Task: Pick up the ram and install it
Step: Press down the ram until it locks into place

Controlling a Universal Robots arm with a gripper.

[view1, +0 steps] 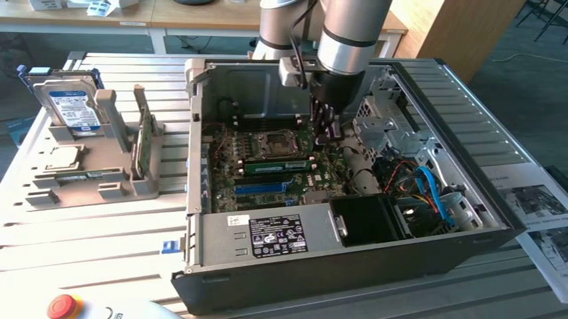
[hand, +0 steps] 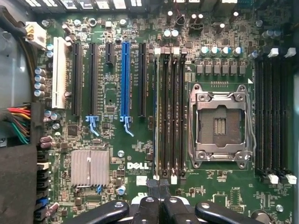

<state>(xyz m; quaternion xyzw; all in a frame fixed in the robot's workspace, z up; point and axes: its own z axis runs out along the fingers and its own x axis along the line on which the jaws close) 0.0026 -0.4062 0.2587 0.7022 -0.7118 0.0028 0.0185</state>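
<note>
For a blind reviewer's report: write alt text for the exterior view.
A robot arm reaches into an open computer case, its shut gripper over the motherboard beside the processor socket. The green ram sits in a slot near the socket; a rack with a hard drive stands on the exterior view's left.

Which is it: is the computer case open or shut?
Open. The case has no side cover, so the motherboard inside shows.
</note>
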